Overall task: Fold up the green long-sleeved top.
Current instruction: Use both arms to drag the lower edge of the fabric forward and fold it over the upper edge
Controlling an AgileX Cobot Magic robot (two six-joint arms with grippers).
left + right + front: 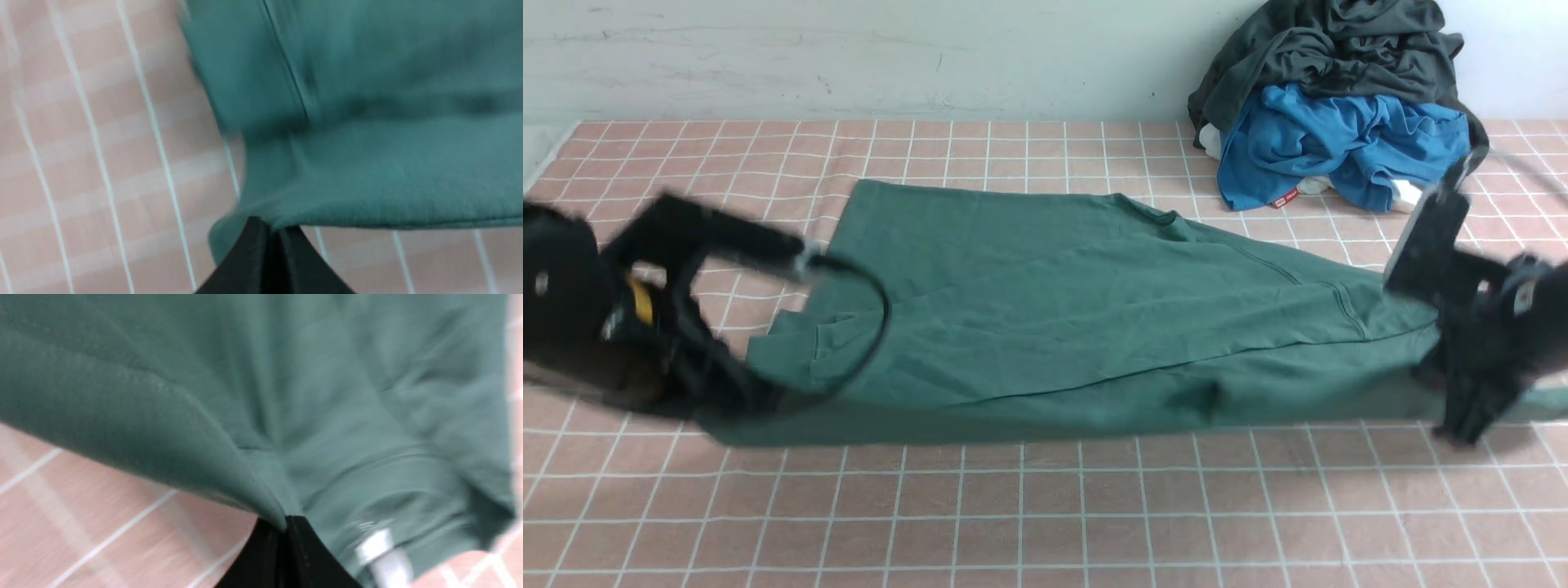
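- Green long-sleeved top (pixel 1045 294): one, lying across the middle of the checked tabletop (pixel 1045 523), its near edge lifted and drawn taut; we judge this spread keeps the cloth from bunching as it is folded.
- Left gripper (pixel 269 232): jaws clamped on the near edge toward our left – probably to carry that end evenly.
- Right gripper (pixel 284 522): jaws clamped on the same edge toward our right, well apart from the other; two holds, we think, to keep the fold line straight.
- Sleeve, left side (pixel 837 347): laid over the body, likely to keep it within the fold.
- Blue garment (pixel 1339 143) and dark grey garment (pixel 1339 49): heaped together at the far right, beyond the top – presumably set aside to leave us working room.
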